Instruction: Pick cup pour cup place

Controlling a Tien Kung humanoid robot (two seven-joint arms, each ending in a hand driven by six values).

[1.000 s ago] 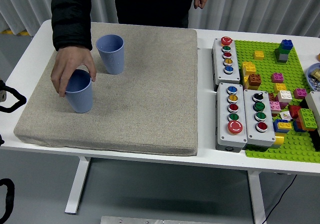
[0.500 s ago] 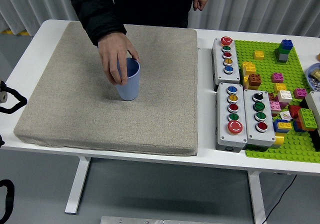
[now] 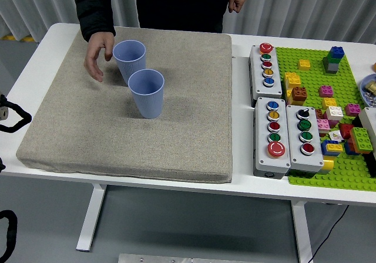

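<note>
Head view. Robot's own part of the task not yet begun, by the look of it: pick, pour and place all remain. Two ribbed light-blue plastic cups stand upright on the grey fabric mat [image 3: 176, 140] that covers the left half of the white surface [image 3: 258, 186]. The near cup [image 3: 146, 93] sits about at mat centre; the far cup [image 3: 129, 61] stands just behind and left of it, the two close together, possibly touching. No contents visible in either.

A person in a dark sleeve stands at the far side; the person's hand [image 3: 97, 56] hangs open just left of the far cup, beside it, not gripping. That hand is the main obstruction to any reach.

The left robot hand [image 3: 12, 119] shows only as a dark sliver at the left edge, well apart from the cups; finger state cannot be told. Right robot hand not visible.

Right side of the surface: three grey push-button boxes [image 3: 273, 135], a green baseplate with toy bricks [image 3: 329, 98], well clear of the cups.
</note>
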